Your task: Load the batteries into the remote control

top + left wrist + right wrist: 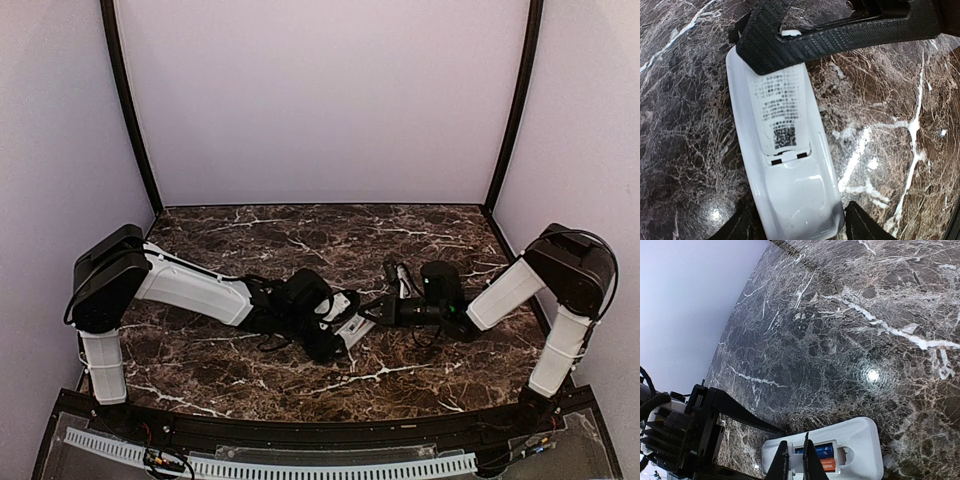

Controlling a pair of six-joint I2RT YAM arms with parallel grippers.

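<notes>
Remote control (790,165) mid worktop (850,340), back up. Long axis runs from left gripper (795,232) out to right gripper (796,462).
Left gripper part open, 2 fingers (860,227) flank near end; not yet clamped across width.
Right gripper closed to slit, likely something thin held, tips down on far end at open recess (847,456).
Blue/orange thing there, likely battery (821,450); can't confirm.
Right arm nearer recess, so seating push probably its job.
Edges well off, open room all round.
Risk: remote skids.
</notes>
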